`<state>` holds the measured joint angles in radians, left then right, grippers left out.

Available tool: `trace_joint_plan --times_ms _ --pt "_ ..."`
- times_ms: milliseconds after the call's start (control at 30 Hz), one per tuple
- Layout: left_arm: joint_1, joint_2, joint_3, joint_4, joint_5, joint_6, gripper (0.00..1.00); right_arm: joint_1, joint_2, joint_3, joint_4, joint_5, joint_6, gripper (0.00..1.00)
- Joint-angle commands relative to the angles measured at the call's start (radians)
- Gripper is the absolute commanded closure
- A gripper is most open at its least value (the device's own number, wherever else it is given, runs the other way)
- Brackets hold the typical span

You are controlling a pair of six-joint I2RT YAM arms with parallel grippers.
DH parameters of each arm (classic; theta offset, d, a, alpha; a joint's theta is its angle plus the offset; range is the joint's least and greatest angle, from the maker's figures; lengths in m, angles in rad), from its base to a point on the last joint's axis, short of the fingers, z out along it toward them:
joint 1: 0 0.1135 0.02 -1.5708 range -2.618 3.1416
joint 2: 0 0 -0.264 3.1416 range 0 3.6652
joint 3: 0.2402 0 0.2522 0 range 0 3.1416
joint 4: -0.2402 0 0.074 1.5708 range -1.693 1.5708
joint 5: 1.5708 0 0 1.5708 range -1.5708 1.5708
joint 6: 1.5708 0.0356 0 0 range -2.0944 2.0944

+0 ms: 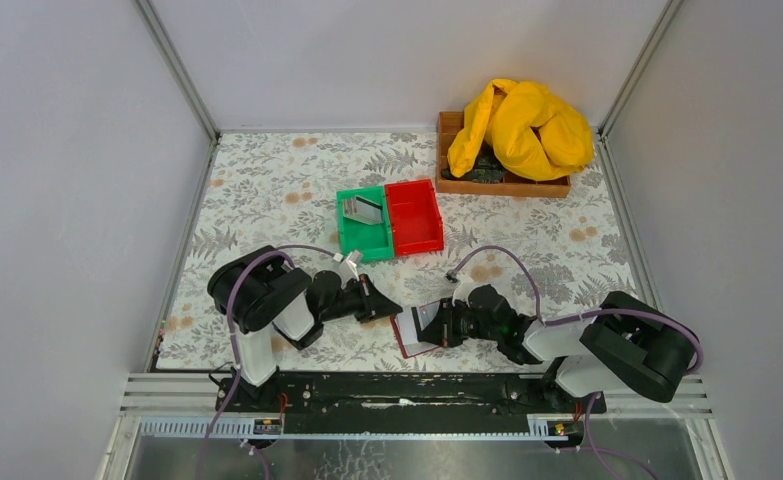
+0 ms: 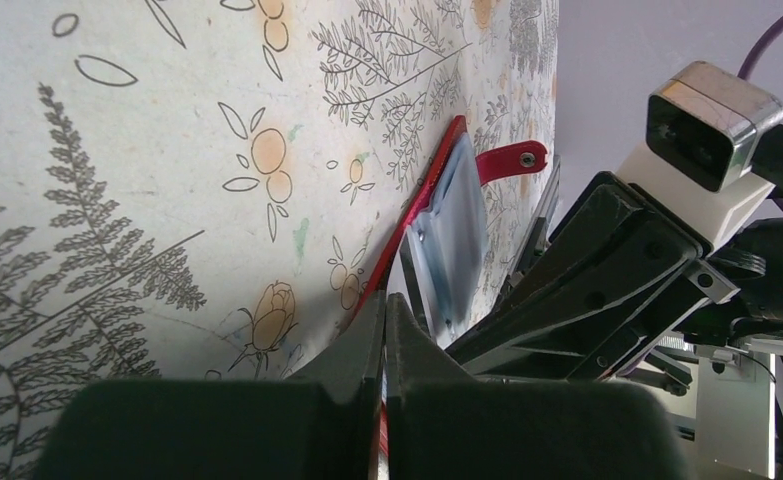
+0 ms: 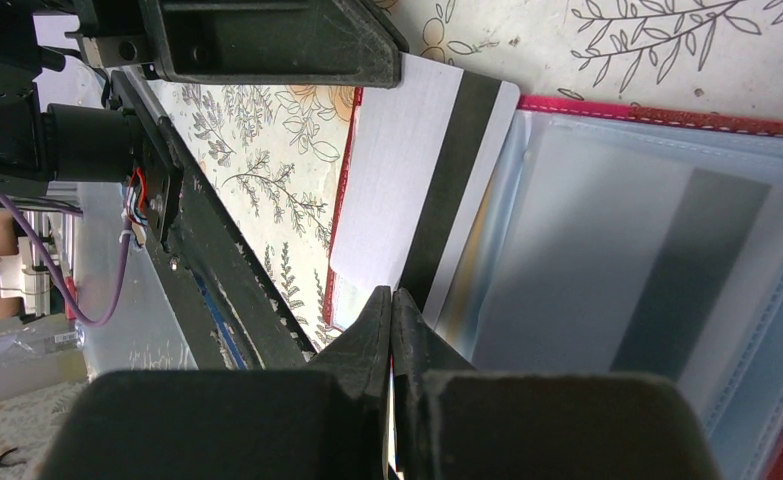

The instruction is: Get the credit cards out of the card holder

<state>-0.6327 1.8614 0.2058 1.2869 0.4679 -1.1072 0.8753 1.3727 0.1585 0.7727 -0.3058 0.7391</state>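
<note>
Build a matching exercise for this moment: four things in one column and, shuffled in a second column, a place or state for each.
Things:
1. green bin
2. yellow cloth
3. card holder
4. striped card

Places or states:
A. piled on the wooden tray
B. sticking out past the holder's red edge
C. at the near edge of the table
D. has a grey card inside

Pairs: 1-D, 2-A, 3-C, 4-B

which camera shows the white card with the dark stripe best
Right wrist: the white rectangular card with a dark stripe lies face on, mid-frame, partly out of the dark red card holder's clear pocket. The top view shows only a small pale patch between the arms; the left wrist sees the holder edge on, card indistinct.
</note>
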Motion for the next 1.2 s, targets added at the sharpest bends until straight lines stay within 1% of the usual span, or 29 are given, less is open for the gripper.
trace_joint_plan --times_ms 0,167,400,533,633,667,700,733,767,800,833,967,1067,1167 --pt "0.022 -0.026 -0.013 0.028 0.024 0.008 1.0 0.008 -0.015 -0.019 -0.032 0.045 -0.011 1.0" --pt "0.036 -0.093 0.0 -0.021 0.05 0.022 1.0 0.007 -0.14 -0.013 -0.131 0.1 -0.046 1.0" --pt "0.038 -0.211 0.008 -0.082 0.055 0.052 1.0 0.0 -0.424 -0.032 -0.292 0.239 -0.098 1.0" --pt "0.039 -0.265 0.023 -0.116 0.057 0.066 1.0 -0.004 -0.549 -0.051 -0.306 0.251 -0.124 1.0" --pt "0.046 -0.29 0.042 -0.107 0.087 0.057 1.0 -0.004 -0.629 -0.095 -0.221 0.233 -0.115 1.0" --pt "0.052 -0.294 0.047 -0.083 0.105 0.042 1.0 -0.004 -0.66 -0.113 -0.189 0.23 -0.102 0.97" --pt "0.058 -0.296 0.052 -0.062 0.127 0.024 1.0 -0.005 -0.696 -0.128 -0.163 0.229 -0.092 0.88" --pt "0.067 -0.3 0.061 -0.044 0.149 0.007 1.0 -0.004 -0.744 -0.138 -0.151 0.228 -0.088 0.74" --pt "0.07 -0.304 0.073 -0.029 0.167 -0.007 1.0 -0.005 -0.775 -0.143 -0.153 0.226 -0.089 0.61" --pt "0.072 -0.309 0.078 -0.02 0.181 -0.016 1.0 -0.005 -0.805 -0.141 -0.167 0.223 -0.099 0.52" --pt "0.073 -0.315 0.09 -0.013 0.193 -0.019 1.0 -0.005 -0.827 -0.137 -0.187 0.219 -0.111 0.48" --pt "0.073 -0.346 0.115 -0.011 0.228 -0.019 1.0 -0.005 -0.845 -0.129 -0.218 0.191 -0.132 0.47" --pt "0.073 -0.363 0.125 -0.015 0.244 -0.01 1.0 -0.005 -0.805 -0.131 -0.161 0.127 -0.115 0.48" --pt "0.073 -0.369 0.123 0.009 0.253 -0.031 1.0 -0.005 -0.748 -0.14 -0.099 0.099 -0.094 0.49"
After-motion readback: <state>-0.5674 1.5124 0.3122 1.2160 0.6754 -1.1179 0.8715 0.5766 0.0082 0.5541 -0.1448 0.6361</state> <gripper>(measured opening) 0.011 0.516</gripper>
